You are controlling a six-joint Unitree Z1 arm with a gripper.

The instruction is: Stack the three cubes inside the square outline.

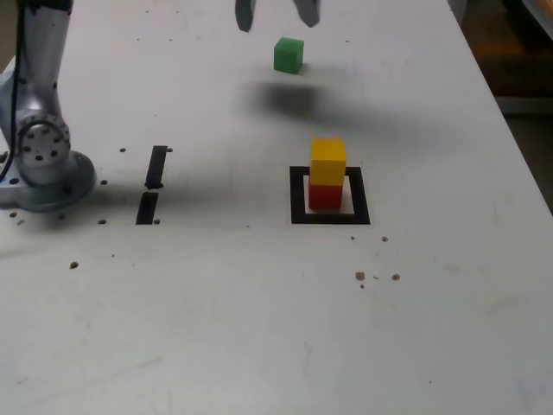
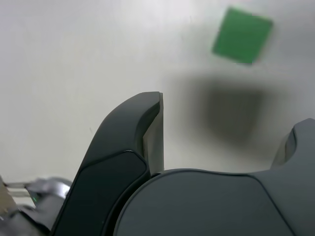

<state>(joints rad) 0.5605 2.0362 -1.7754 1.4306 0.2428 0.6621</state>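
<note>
Inside the black square outline [image 1: 299, 197] the yellow cube [image 1: 327, 161] sits on top of the red cube [image 1: 325, 196]. The green cube [image 1: 289, 54] rests alone on the white table farther back. My gripper [image 1: 276, 13] hangs open above the table at the top edge of the exterior view, its two fingertips spread, just above and slightly to the exterior view's left of the green cube. In the wrist view the green cube [image 2: 242, 35] lies flat on the table beyond my open gripper [image 2: 231, 125], with nothing between the fingers [image 2: 147, 128].
The arm's base [image 1: 39, 164] stands at the exterior view's left. Two short black tape strips [image 1: 152, 183] lie between the base and the outline. Small dark specks dot the table. The table's edge [image 1: 510, 121] runs down the exterior view's right side.
</note>
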